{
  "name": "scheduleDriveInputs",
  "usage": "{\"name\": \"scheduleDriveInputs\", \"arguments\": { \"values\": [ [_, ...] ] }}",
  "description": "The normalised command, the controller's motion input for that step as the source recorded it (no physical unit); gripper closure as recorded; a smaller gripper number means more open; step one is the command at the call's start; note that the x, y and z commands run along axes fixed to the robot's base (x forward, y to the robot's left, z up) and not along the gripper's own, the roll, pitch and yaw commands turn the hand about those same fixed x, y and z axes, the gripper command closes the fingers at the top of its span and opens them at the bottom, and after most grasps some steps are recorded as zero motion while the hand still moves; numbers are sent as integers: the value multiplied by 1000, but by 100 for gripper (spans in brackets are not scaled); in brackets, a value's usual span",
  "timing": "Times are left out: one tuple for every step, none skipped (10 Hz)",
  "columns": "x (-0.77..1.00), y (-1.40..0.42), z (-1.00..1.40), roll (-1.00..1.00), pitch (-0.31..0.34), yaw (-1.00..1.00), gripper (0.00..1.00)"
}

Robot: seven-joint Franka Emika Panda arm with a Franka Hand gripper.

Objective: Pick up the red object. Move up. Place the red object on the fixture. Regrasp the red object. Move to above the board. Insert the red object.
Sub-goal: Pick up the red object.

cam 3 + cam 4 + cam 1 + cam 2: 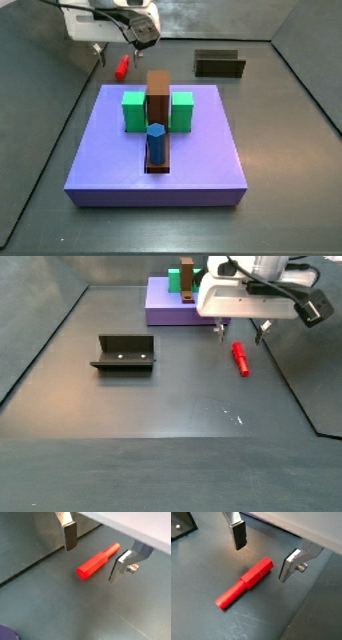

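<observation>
Both wrist views show the gripper spread wide above the red object, finger tops cropped.

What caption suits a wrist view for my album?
Open gripper hovering over the slim red peg lying on the dark grey floor.

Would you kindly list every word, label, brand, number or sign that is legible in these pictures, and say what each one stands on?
None: no readable text appears in any view.
Slim red peg: plain, no marking.
Open two-finger gripper above it: bare silver plates, no label.
Dark L-shaped fixture: no lettering, only small pale dots.
Purple board, green blocks: unmarked.
</observation>
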Motion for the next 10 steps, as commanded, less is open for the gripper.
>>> {"name": "scheduleDriveInputs", "arguments": {
  "values": [
    [0,0,-351,-10,-103,0,0],
    [-54,0,-249,-47,-126,0,0],
    [-43,0,-211,-96,-140,0,0],
    [-43,37,-217,-160,-169,0,0],
    [0,34,0,-123,-11,0,0],
    [0,0,0,0,-21,0,0],
    [0,0,-31,-17,-60,0,0],
    [0,0,0,0,0,0,0],
    [0,0,0,0,0,0,100],
    [0,0,0,0,0,0,100]
  ]
}}
